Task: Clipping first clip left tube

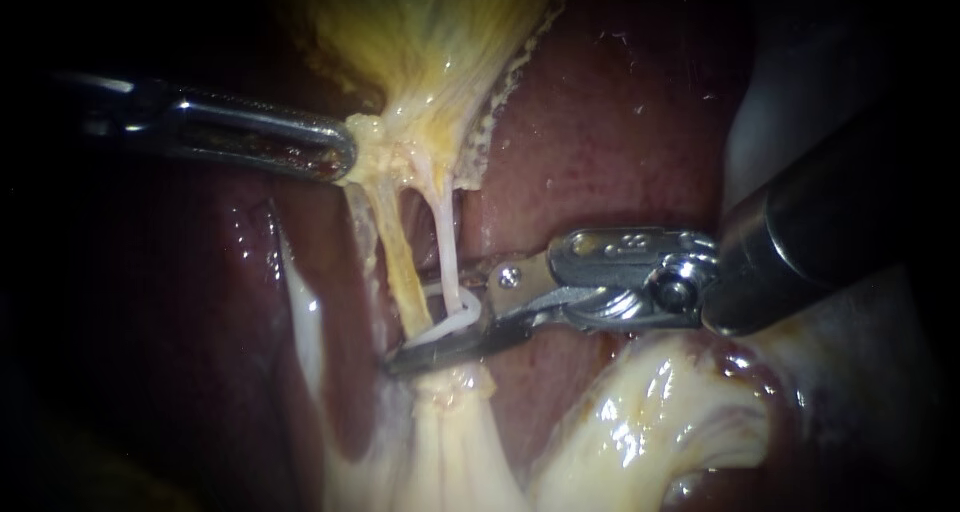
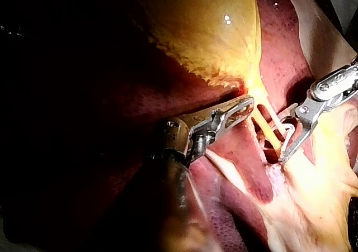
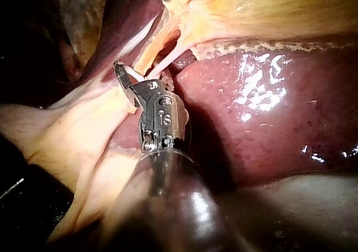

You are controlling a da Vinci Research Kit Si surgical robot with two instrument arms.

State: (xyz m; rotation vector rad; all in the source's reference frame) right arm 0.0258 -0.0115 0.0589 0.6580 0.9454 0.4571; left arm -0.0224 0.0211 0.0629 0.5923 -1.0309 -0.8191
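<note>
White against the dark metal, the clip (image 1: 462, 317) sits open in my right instrument (image 1: 432, 330). Its jaws stand apart and hold the clip from both sides at the foot of the left tube (image 1: 393, 262), the yellowish one just beside the paler right tube (image 1: 445, 237). The lower jaw runs under the left tube. I cannot tell whether the clip's loop takes in that tube alone, because the right tube ends touching the loop.

My left instrument (image 1: 340, 157) has its jaws pressed together on the neck of the gallbladder (image 1: 430, 32), holding both tubes taut above the liver (image 1: 600, 122).

As I judge it, the step in hand is seating the clip before the squeeze. The next move calls for making sure only the left tube lies in the loop, square across it, and then closing.

Two things stand in the way. One is the right tube, close alongside. The other is the pale fatty tissue (image 1: 640, 422) under the jaws toward the liver's lower edge, which could get caught.
</note>
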